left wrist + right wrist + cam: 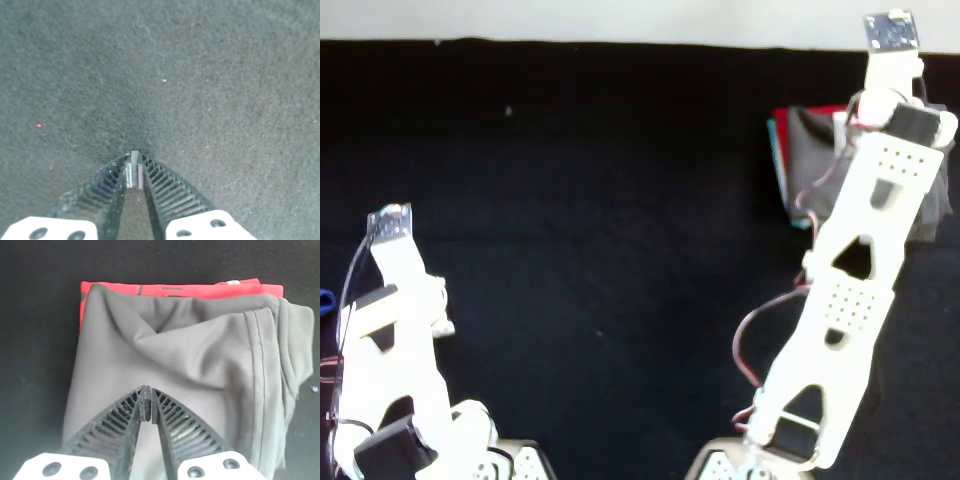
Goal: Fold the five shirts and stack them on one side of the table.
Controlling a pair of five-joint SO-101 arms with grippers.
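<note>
My right gripper (146,392) hung closed and empty over the rumpled grey shirt (200,350) topping the upper-right stack (808,165), left gripper (134,157) likewise; I judged tidying next.

Even, soft lighting. In my high view the right arm (865,300) glares white against the black tablecloth (600,200); shadow gathers before the left gripper (134,162); gentle fold shadows cross the grey shirt (200,355).
</note>
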